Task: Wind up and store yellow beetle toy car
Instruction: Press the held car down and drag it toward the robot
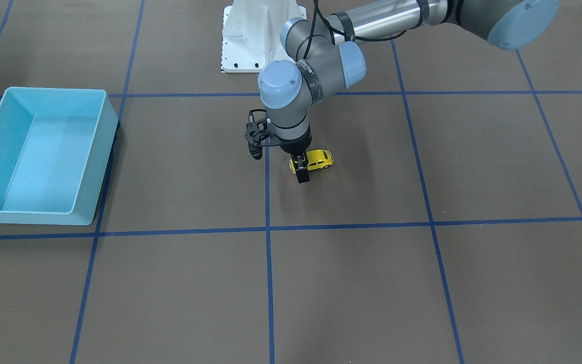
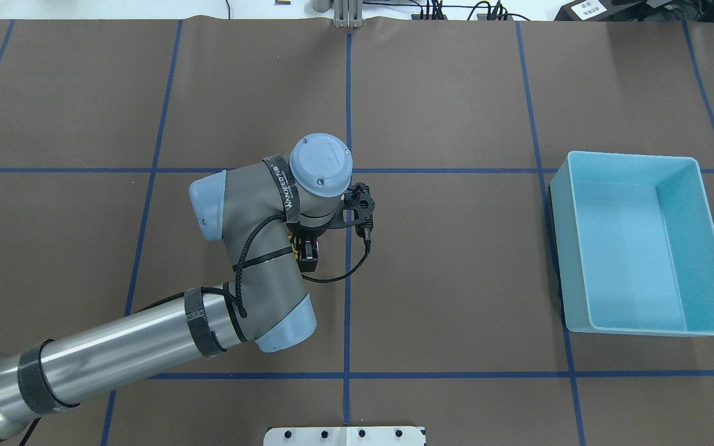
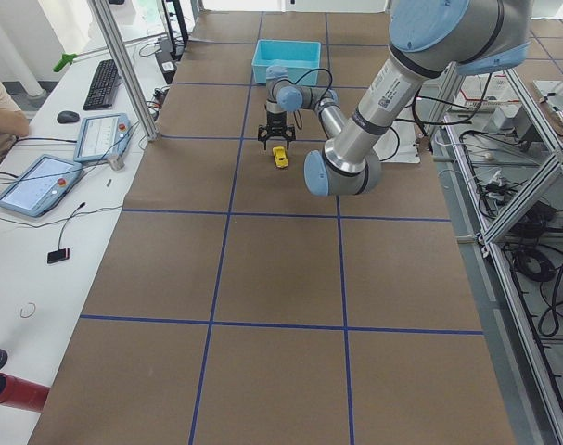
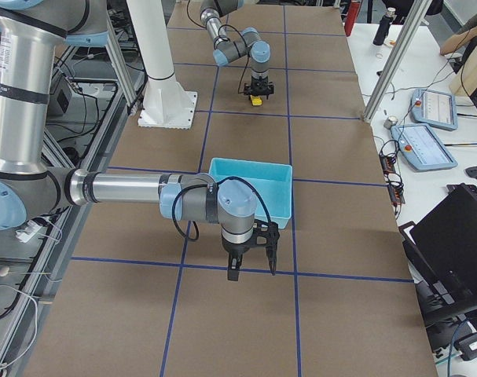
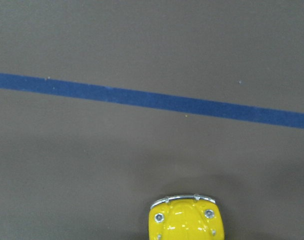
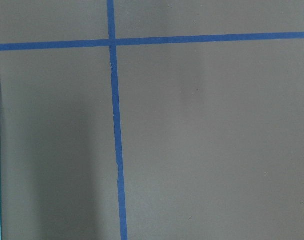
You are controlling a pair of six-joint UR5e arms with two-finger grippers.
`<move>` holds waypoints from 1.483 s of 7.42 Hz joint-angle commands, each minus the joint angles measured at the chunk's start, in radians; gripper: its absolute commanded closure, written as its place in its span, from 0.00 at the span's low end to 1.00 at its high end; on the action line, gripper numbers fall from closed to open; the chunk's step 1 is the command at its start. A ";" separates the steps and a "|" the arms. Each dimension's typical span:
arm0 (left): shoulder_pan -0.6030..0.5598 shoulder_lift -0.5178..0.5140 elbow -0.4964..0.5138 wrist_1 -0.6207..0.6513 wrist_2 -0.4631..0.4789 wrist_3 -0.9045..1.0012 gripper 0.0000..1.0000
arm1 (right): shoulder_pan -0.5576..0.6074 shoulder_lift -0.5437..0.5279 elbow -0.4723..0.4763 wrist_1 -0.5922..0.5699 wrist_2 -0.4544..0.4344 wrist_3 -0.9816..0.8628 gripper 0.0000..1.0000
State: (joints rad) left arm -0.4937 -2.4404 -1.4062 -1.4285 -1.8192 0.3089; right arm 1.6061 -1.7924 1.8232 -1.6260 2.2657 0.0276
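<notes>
The yellow beetle toy car (image 1: 320, 158) stands on the brown table near its middle. My left gripper (image 1: 299, 164) is down at table height, astride the car's headlight end. One black finger (image 1: 302, 176) stands just off the car's side; the other is hidden under the wrist. The jaws look open and not pressed on the car. The left wrist view shows the car's yellow nose (image 5: 187, 221) at its bottom edge. The overhead view shows only a sliver of the car (image 2: 295, 252). My right gripper (image 4: 251, 265) hangs above the table beside the bin; I cannot tell its state.
The light blue bin (image 2: 704, 248) stands empty at the robot's right, also in the front-facing view (image 1: 96, 151). Blue tape lines cross the table. The white robot base (image 1: 258, 35) sits at the table's back edge.
</notes>
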 commanded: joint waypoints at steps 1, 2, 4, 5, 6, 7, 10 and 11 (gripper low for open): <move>-0.002 0.000 0.000 0.007 0.000 -0.011 0.09 | 0.000 -0.001 -0.001 0.000 0.000 0.000 0.00; -0.003 0.001 0.000 0.010 0.000 -0.014 0.09 | 0.000 0.001 -0.002 0.000 0.000 0.000 0.00; -0.003 0.004 0.001 0.008 -0.017 -0.056 0.09 | 0.000 0.001 -0.002 0.002 0.000 0.000 0.00; -0.003 0.006 0.001 0.008 -0.021 -0.059 0.09 | 0.000 0.001 -0.004 0.003 0.002 0.000 0.00; -0.003 0.008 0.003 0.007 -0.023 -0.057 0.09 | 0.000 0.001 -0.002 0.003 0.002 0.000 0.00; -0.002 0.008 0.003 0.007 -0.025 -0.057 0.09 | 0.000 0.001 -0.001 0.005 0.002 -0.002 0.00; 0.000 0.008 0.013 0.003 -0.052 -0.054 0.09 | 0.000 0.001 -0.002 0.005 0.002 -0.003 0.00; 0.000 0.008 0.015 0.000 -0.052 -0.053 0.13 | 0.000 0.001 -0.004 0.005 0.000 -0.005 0.00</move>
State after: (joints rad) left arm -0.4945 -2.4329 -1.3942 -1.4251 -1.8684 0.2544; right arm 1.6061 -1.7917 1.8205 -1.6214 2.2666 0.0247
